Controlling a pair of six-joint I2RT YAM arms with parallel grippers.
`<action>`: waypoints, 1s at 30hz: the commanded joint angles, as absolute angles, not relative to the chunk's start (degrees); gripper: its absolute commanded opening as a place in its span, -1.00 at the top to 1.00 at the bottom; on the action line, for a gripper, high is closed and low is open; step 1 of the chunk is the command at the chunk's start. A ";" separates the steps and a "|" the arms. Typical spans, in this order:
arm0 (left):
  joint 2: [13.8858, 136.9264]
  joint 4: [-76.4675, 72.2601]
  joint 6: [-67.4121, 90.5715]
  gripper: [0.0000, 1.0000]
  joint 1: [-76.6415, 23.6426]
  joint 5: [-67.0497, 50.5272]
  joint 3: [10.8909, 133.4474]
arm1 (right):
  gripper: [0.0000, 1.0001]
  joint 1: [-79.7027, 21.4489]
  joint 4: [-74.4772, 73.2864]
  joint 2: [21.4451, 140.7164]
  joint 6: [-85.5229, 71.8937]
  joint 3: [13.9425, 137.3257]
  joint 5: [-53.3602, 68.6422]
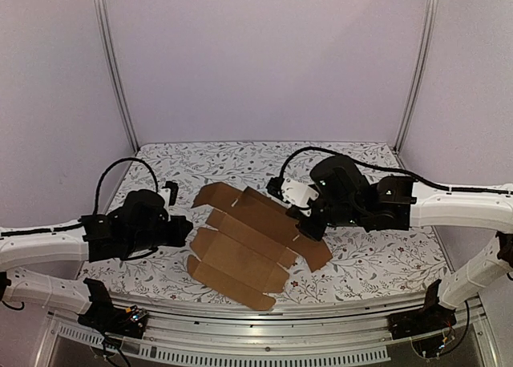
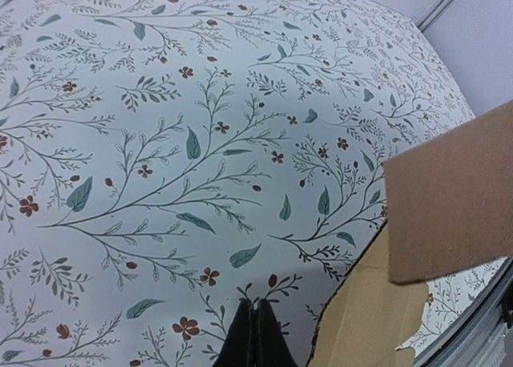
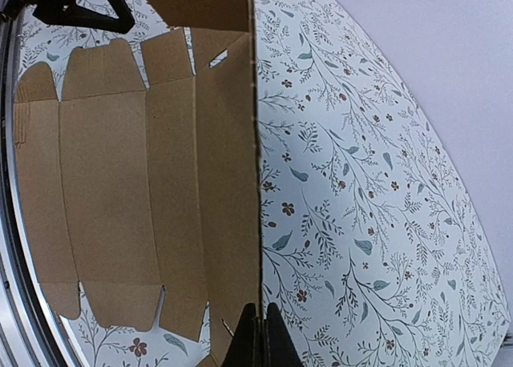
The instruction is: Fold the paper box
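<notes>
The paper box (image 1: 244, 239) is a flat brown die-cut sheet with notched flaps, lying in the middle of the table. My right gripper (image 1: 309, 223) is at its right edge, shut on that edge. In the right wrist view the fingertips (image 3: 258, 309) pinch a panel of the sheet (image 3: 120, 183), and the panel stands raised on edge. My left gripper (image 1: 186, 227) is shut and empty just left of the sheet, low over the cloth. In the left wrist view its closed tips (image 2: 255, 303) point at the bare cloth, with the sheet (image 2: 449, 199) to their right.
The table carries a white floral cloth (image 1: 385, 263). A metal rail (image 1: 280, 335) runs along the near edge and also shows in the left wrist view (image 2: 481, 319). Plain walls with metal posts (image 1: 116, 70) close in the back and sides.
</notes>
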State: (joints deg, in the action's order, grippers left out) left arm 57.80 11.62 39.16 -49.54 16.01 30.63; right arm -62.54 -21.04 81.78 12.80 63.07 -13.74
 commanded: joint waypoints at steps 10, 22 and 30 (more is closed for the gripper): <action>56.87 -11.04 42.08 1.00 -43.24 1.26 22.68 | 1.00 -62.22 -17.97 77.45 12.27 60.56 -9.55; 56.99 -17.28 40.45 1.00 -40.53 -9.15 22.44 | 1.00 -62.15 -17.41 78.51 11.69 60.68 -9.63; 56.83 -15.68 37.14 1.00 -40.43 -12.49 23.90 | 1.00 -62.16 -17.86 79.91 12.02 61.55 -10.37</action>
State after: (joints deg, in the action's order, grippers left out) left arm 57.63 -15.62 40.07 -41.21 -9.61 22.26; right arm -62.48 -18.68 78.83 12.45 61.14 -9.93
